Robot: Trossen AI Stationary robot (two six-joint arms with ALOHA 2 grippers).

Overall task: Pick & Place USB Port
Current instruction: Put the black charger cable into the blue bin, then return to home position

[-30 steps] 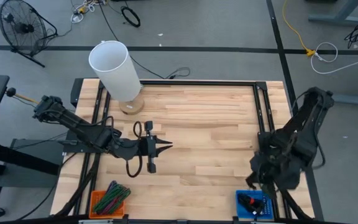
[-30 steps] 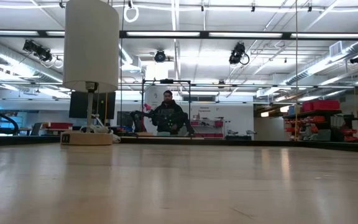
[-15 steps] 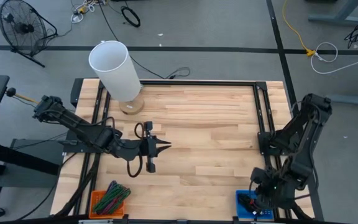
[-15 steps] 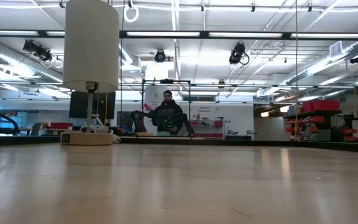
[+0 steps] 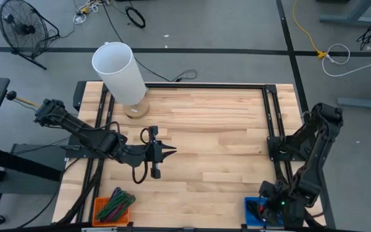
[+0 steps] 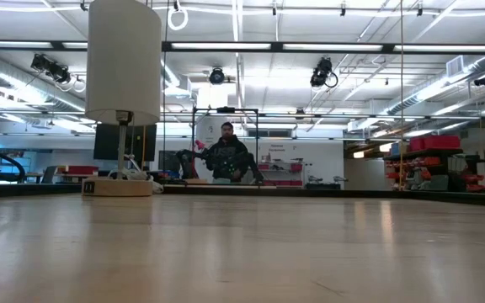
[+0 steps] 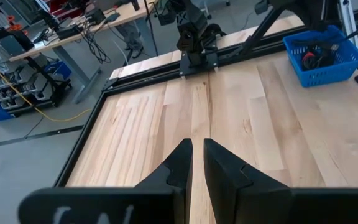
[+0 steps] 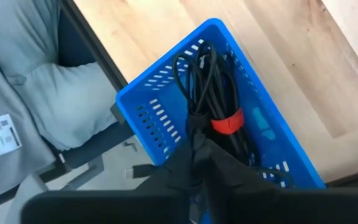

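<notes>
Pick stage here, nothing lifted yet as far as I can judge. My right end effector (image 8: 197, 149) is above the blue basket (image 8: 160, 93) on the near right corner of the worktop (image 5: 224, 135). It points straight into the black cable bundle (image 8: 213, 74) with the red tie (image 8: 227, 123). I take that bundle for the USB piece; I can't make out an actual port or plug on it. It sits inside the basket, coiled along its length.

The right fingers look pressed together to a point, tips aimed at the cable in the basket. Black on black, so I can't tell whether they pinch a strand, only touch it, or haven't reached it yet.

Next move, the way I see it: spread the fingers, straddle the bundle near the tie where it's gathered, clamp, then lift straight up so loops don't snag on the slotted basket wall.

My left end effector (image 7: 197, 146) waits over the left-middle of the worktop, fingers nearly closed with a thin slit between them, holding nothing.
</notes>
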